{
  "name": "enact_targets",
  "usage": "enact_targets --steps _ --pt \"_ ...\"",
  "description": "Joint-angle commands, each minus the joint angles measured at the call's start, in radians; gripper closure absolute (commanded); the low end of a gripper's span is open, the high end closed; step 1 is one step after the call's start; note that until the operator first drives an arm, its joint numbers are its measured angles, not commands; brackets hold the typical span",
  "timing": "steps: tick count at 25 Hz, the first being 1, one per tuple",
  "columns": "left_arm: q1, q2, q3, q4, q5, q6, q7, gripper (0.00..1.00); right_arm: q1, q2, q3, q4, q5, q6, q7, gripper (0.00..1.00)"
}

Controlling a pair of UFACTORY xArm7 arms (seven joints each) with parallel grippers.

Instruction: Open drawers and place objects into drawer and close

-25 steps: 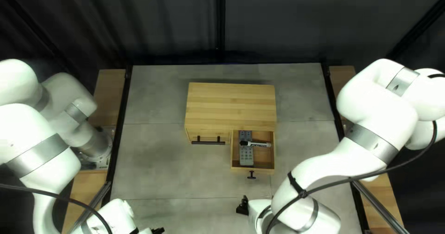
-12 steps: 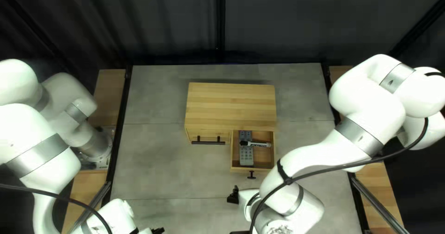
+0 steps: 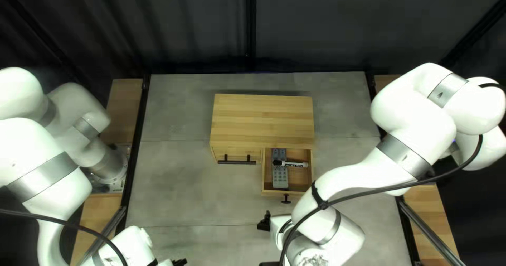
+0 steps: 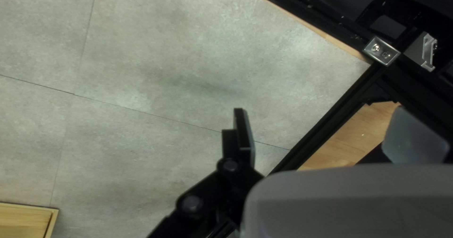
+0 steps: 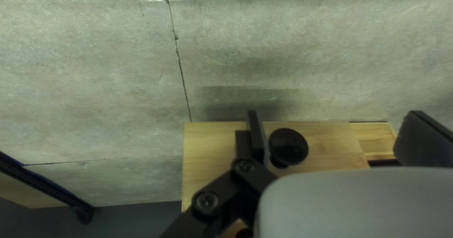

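Observation:
In the top left view the wooden cabinet [image 3: 262, 119] has its right drawer [image 3: 302, 177] pulled out; a grey remote [image 3: 280, 176] lies inside with a black-and-white marker [image 3: 295, 164] across it. My right gripper [image 3: 264, 222] is just nearer the table's front edge than the drawer knob [image 3: 285, 198]. My left gripper [image 3: 179, 262] is low at the near edge, far from the cabinet. The right wrist view has the gripper [image 5: 332, 129] open, the black knob [image 5: 289, 146] between its fingers, close to one. In the left wrist view the gripper [image 4: 325, 129] is open over bare table.
The cabinet's other compartment, with a black bar handle [image 3: 236, 162], is closed. Black rails run along the table's sides, one of them [image 4: 325, 122] near my left gripper. A wooden corner [image 4: 26, 221] shows off to one side of my left gripper.
My right arm has moved left and a little farther up in the top left view, bringing its gripper closer to the cabinet. My left arm, the drawer and its contents have stayed put.

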State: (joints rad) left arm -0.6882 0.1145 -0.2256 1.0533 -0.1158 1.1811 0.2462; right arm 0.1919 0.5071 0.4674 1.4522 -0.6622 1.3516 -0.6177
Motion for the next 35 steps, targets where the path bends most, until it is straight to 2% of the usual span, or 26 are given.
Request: enact_targets --steps 1,12,35 --pt "0.0 0.0 0.0 0.0 0.0 0.0 0.0 0.0 -0.002 0.004 -0.003 -0.002 0.012 0.01 0.013 0.0" --pt "0.0 0.0 0.0 0.0 0.0 0.0 0.0 0.0 -0.029 -0.043 -0.003 -0.064 0.021 -0.007 0.009 0.0" --pt "0.0 0.0 0.0 0.0 0.0 0.0 0.0 0.0 -0.06 -0.081 0.001 -0.111 0.028 -0.026 -0.051 0.0"
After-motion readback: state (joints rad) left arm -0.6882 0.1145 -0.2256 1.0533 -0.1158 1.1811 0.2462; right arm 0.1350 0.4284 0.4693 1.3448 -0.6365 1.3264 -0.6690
